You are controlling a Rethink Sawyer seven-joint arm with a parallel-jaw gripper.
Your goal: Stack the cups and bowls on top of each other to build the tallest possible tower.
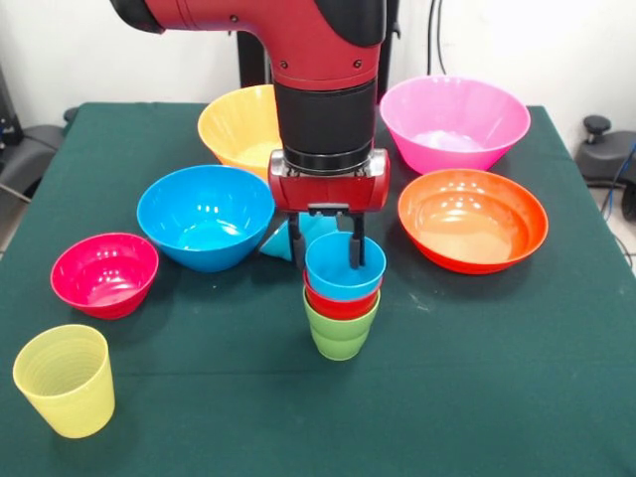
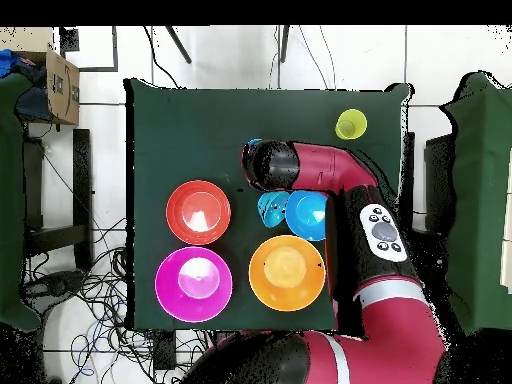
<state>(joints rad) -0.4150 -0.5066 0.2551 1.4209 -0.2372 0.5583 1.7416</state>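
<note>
1. The gripper (image 1: 326, 250) hangs from the red arm (image 1: 328, 60) straight over the tower (image 1: 341, 303), near the middle of the green worktop (image 1: 497, 378).
2. The fingers (image 1: 355, 248) stand apart across the rim of the light blue cup (image 1: 344, 268): one dark finger goes down inside the cup, the other is outside its left wall. I cannot tell if they press on the wall.
3. The tower has three cups, one nested in the next: the green cup (image 1: 340, 333) stands on the worktop, the red cup (image 1: 340, 304) sits in it, and the light blue cup is on top.
4. The yellow cup (image 1: 66, 380) stands alone and upright at the near left corner of the front view, well apart from the tower.
5. A small light blue bowl (image 1: 308, 235) lies tilted just behind the tower, partly hidden by the gripper.
6. The blue bowl (image 1: 205, 216) is left of the tower, and the magenta bowl (image 1: 104, 274) is further left, just beside it.
7. The red-orange bowl (image 1: 473, 219) is to the right of the tower.
8. The yellow-orange bowl (image 1: 240, 124) and the pink bowl (image 1: 455, 122) stand at the far side, with the arm between them.
9. In the overhead view the arm covers the tower; the yellow cup (image 2: 351, 124) shows near the top edge of the worktop (image 2: 160, 130).
</note>
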